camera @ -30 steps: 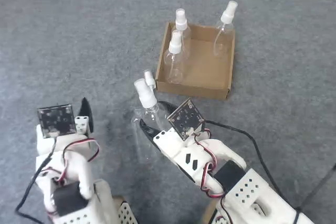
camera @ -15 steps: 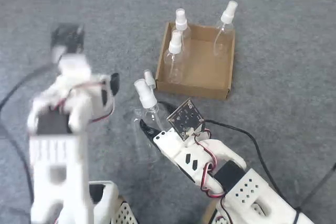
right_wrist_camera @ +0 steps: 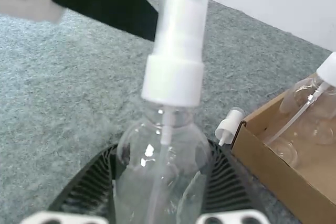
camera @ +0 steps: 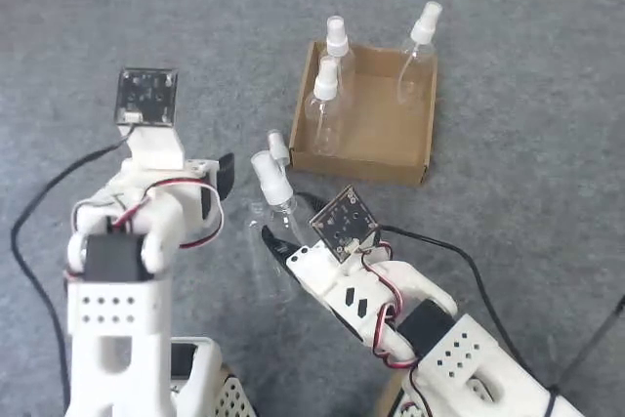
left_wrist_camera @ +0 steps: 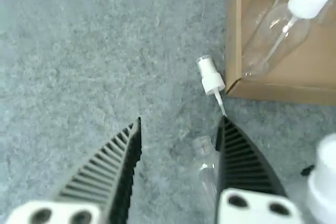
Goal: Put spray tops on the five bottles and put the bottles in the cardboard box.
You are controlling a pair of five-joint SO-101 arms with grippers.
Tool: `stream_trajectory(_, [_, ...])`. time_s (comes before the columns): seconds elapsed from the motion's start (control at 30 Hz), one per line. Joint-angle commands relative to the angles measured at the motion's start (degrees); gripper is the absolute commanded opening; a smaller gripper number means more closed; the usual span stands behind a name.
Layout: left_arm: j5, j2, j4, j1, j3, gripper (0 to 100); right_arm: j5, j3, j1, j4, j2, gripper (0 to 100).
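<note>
The right tool (right_wrist_camera: 161, 177) is pinching a capped bottle (right_wrist_camera: 165, 129) around its body, in front of the cardboard box (camera: 356, 165). The bottle is near the box but not in it. Three capped bottles (camera: 325, 109) already stand inside the box. The left tool (left_wrist_camera: 180, 124) hangs with its jaws spread wide, gripping nothing, above the grey counter (camera: 508, 144). Below it are the loose spray top (left_wrist_camera: 210, 78), lying just beside the box corner, and an uncapped bottle (left_wrist_camera: 202, 153) whose open neck points toward that top.

Hazards from this position, as judged from the layout:

- Crowding: both tools work the same small area. If you lower the left tool without checking clearance, it may strike the held bottle or the right tool.
- Loose spray top: it is small and its tube is thin. A jaw landing off-centre may flick it against the box wall or roll it away.
- Uncapped bottle: it is clear, round and light, and it appears to lie on its side, so a glancing touch may set it rolling.
- Box: it is light cardboard. If you drag the held bottle over its wall, the box may shift or the standing bottles may tip over.
</note>
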Motion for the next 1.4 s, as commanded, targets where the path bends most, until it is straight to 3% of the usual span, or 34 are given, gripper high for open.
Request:
stream_trajectory(0.0, [0.2, -3.3, -1.4, -0.1, -0.1, 22, -0.1, -1.2, 0.7, 0.2, -1.5, 0.6])
stream_trajectory(0.3, [-1.1, -3.3, -1.4, -0.1, -0.1, 22, 2.2, -9.2, 3.6, 8.5, 3.7, 0.6])
stream_trajectory(0.57, [-1.6, -3.6, -1.8, -0.1, 2.0, 22, 2.7, -10.3, 3.6, 1.5, 16.5, 0.6])
stream_trajectory(1.07, [-1.2, -3.7, -1.8, -0.3, 1.5, 22, 2.5, -15.8, 4.4, 3.8, 21.1, 0.6])
stream_trajectory(1.27, [-1.1, -3.7, -1.9, -7.1, -2.1, 22, 2.5, -15.6, 4.1, 3.7, 22.5, 0.6])
stream_trajectory(1.37, [-1.1, -3.3, -2.4, -7.2, -2.2, 22, 2.4, -14.7, 4.1, 3.2, 21.7, 0.6])
